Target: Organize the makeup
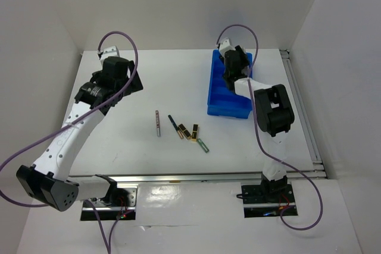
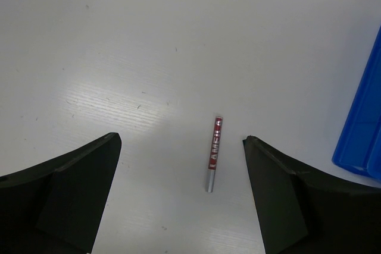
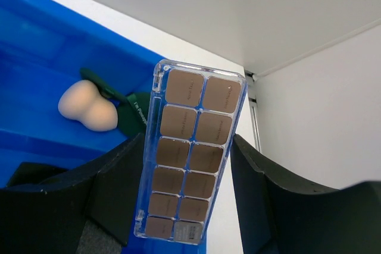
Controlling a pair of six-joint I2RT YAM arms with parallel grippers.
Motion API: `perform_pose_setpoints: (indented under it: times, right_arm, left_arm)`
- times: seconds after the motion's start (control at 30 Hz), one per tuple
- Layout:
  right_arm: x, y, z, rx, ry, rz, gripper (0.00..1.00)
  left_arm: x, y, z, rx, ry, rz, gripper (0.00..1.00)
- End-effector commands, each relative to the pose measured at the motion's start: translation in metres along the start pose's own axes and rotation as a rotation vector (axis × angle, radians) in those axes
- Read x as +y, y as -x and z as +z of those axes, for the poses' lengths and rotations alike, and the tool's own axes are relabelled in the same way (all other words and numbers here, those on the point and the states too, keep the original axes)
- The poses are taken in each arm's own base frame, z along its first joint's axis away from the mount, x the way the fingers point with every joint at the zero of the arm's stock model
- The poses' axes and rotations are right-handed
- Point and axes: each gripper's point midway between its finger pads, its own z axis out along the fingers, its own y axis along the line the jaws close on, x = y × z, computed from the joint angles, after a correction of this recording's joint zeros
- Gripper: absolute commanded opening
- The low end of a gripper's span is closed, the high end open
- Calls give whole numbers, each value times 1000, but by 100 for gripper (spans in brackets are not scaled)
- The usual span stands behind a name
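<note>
My right gripper (image 3: 188, 140) (image 1: 231, 66) is shut on the tan palette (image 3: 193, 147), a clear case with brown pans, and holds it over the blue bin (image 3: 36, 46). In the bin lie a peach sponge (image 3: 89, 107) and a dark green pad (image 3: 132, 117). My left gripper (image 2: 181, 141) (image 1: 122, 81) is open and empty above the table, with a red and silver pencil (image 2: 214, 153) (image 1: 158, 123) below and between its fingers. On the table's middle lie a dark pencil (image 1: 175, 126), two black-gold lipsticks (image 1: 184, 130) (image 1: 194, 131) and a green tube (image 1: 203, 144).
The blue bin (image 1: 229, 96) stands at the back right of the table, and its corner shows in the left wrist view (image 2: 363, 135). White walls enclose the table on three sides. A metal rail (image 1: 300, 105) runs along the right edge.
</note>
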Motion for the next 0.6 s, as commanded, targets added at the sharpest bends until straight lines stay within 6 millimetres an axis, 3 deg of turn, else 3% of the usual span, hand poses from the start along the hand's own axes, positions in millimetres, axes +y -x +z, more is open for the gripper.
perform_pose_setpoints:
  times: [0.0, 0.33, 0.4, 0.43, 0.57]
  right_arm:
    - [-20, 25, -5, -88, -82, 52, 49]
    - [5, 3, -15, -46, -27, 58, 49]
    - [11, 4, -18, -44, -12, 59, 54]
    - [17, 3, -22, -27, 9, 68, 62]
    - [27, -3, -25, 0, 60, 103, 70]
  left_arm:
    - [-7, 20, -11, -46, -32, -45, 99]
    - [-6, 16, -9, -39, -27, -41, 99]
    - [-5, 15, -10, -39, -27, -41, 99]
    - [-5, 15, -10, -39, -27, -41, 99]
    - [-3, 13, -11, -39, -27, -41, 99]
